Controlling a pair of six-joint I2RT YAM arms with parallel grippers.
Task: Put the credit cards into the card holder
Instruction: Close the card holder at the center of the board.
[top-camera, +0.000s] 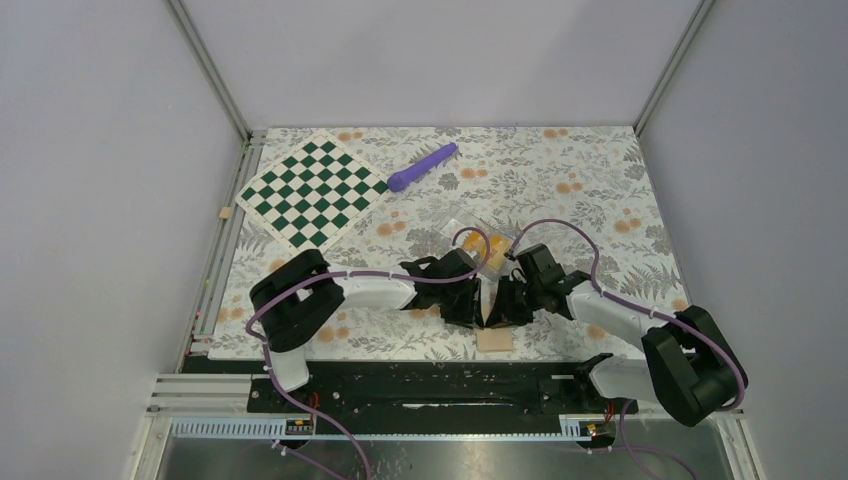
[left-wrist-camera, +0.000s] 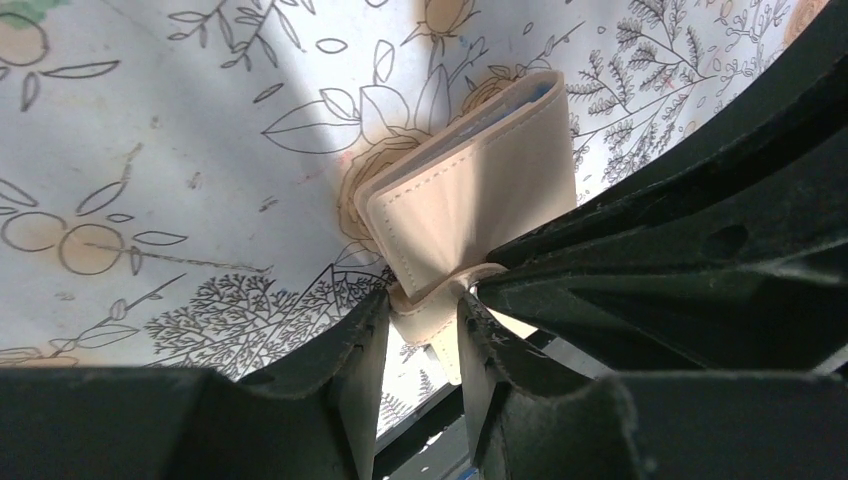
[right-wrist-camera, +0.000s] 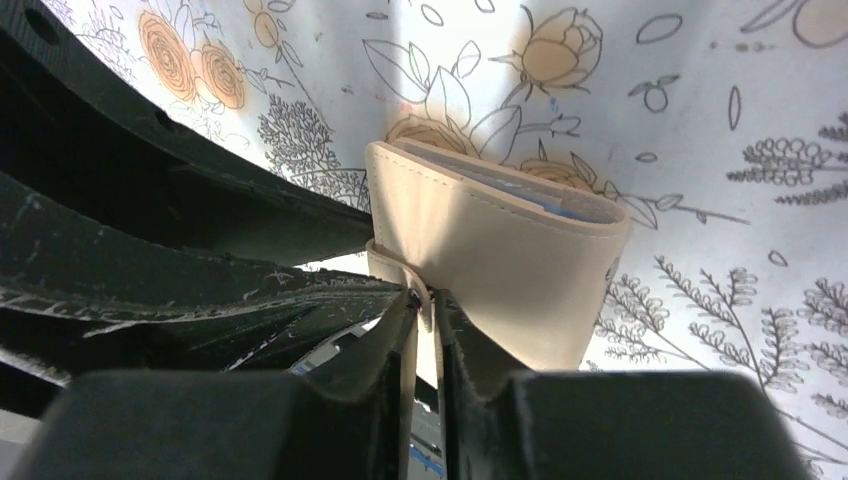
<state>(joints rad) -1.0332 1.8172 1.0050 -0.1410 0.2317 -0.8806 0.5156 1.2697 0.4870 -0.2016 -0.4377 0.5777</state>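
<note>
Checking from the lower centre of the overhead frame, we find the left gripper (left-wrist-camera: 424, 322) pinched narrow on the closure strap of the card holder (left-wrist-camera: 470, 190), and the right gripper (right-wrist-camera: 425, 312) nipped almost together on a thin tan flap of it. The holder lies flat between them, folded, its blue pockets barely showing. Just above it the credit cards (top-camera: 497, 250) lie orange in a clear case (top-camera: 460, 230), none loaded. We judge the step to be opening the holder: hold one grip firm, draw the flap apart steadily, avoid twisting the spine, lay the pockets upward
</note>
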